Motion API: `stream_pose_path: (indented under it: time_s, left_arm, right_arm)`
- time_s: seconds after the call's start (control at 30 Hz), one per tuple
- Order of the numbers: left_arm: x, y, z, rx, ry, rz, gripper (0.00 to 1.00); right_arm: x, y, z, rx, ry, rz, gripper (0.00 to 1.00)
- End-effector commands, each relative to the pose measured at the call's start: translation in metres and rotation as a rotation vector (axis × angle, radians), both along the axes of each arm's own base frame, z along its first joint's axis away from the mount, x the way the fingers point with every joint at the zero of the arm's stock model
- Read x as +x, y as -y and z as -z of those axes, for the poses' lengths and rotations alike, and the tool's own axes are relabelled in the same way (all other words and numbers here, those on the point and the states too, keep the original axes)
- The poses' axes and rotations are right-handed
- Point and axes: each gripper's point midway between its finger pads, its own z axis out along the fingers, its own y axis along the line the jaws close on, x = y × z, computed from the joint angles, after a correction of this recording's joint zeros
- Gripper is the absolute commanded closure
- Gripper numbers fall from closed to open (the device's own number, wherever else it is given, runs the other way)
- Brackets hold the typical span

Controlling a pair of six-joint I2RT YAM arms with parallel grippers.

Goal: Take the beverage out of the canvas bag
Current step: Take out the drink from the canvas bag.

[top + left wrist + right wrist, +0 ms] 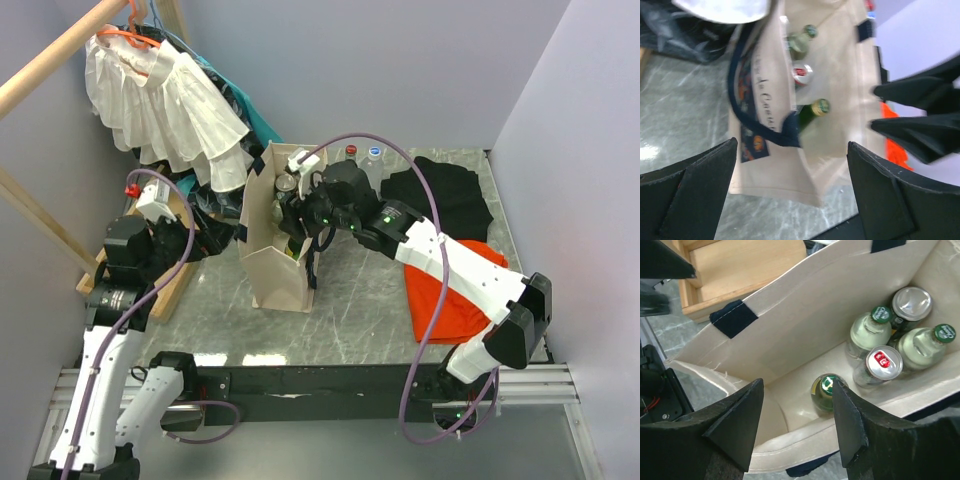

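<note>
- Black fingers [735, 425] of the right gripper [797, 395] fill the bottom of the right wrist view, partly spread, with nothing held between them.
- Just past them, low in the middle, a green bottle [826, 390] stands inside the canvas bag [805, 305].
- Two pale bottles [870, 330] and two cans [883, 362] crowd the bag's corner at the right (all standing up, packed close).
- Seen from above, the bag stands in the middle of the grey table [370, 310], top open, with the right gripper at its mouth.
- Left of the bag, the left gripper [792, 147] has its fingers wide apart and empty.
</note>
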Motion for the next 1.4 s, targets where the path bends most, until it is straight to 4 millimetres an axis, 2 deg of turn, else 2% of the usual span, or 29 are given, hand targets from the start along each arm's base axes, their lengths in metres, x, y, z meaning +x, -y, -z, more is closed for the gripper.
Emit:
stream_pose_path:
  time_s: [0.0, 0.03, 0.1, 0.3, 0.43, 0.6, 0.63, 0.73, 1.03, 1.37]
  left_arm:
    - [-0.02, 0.015, -0.041, -0.023, 0.08, 0.111, 0.04]
    - [-0.025, 0.018, -0.048, -0.02, 0.09, 0.141, 0.04]
    - [-0.032, 0.021, -0.045, -0.022, 0.066, 0.165, 0.04]
    - [-0.043, 0.019, -0.026, -0.053, 0.035, 0.138, 0.04]
    - [-0.044, 0.019, -0.003, -0.088, -0.017, 0.116, 0.04]
    - [-0.044, 0.016, 0.01, -0.148, -0.032, 0.062, 0.04]
    - [-0.041, 0.012, 0.018, -0.148, -0.042, 0.029, 0.04]
    - [-0.038, 0.005, 0.024, -0.176, -0.047, -0.037, 0.04]
    - [-0.026, -0.008, 0.009, -0.259, -0.004, -0.163, 0.04]
    - [-0.007, 0.005, 0.012, -0.24, -0.028, -0.087, 0.02]
  right_arm:
    - [-0.009, -0.008, -0.013, 0.044, 0.019, -0.019, 0.36]
    - [-0.009, -0.009, -0.013, 0.043, 0.018, -0.017, 0.36]
    - [-0.008, -0.011, -0.011, 0.041, 0.015, -0.017, 0.37]
    - [-0.005, -0.015, -0.011, 0.04, 0.019, -0.011, 0.37]
    - [-0.004, -0.018, -0.01, 0.043, 0.016, -0.007, 0.37]
    - [-0.003, -0.021, -0.007, 0.041, 0.011, -0.003, 0.38]
    - [-0.003, -0.02, -0.008, 0.042, 0.012, -0.001, 0.38]
    - [-0.003, -0.02, -0.008, 0.044, 0.014, 0.002, 0.38]
    - [-0.001, -0.02, -0.01, 0.042, 0.022, 0.009, 0.39]
    - [0.002, -0.02, -0.008, 0.038, 0.028, 0.018, 0.39]
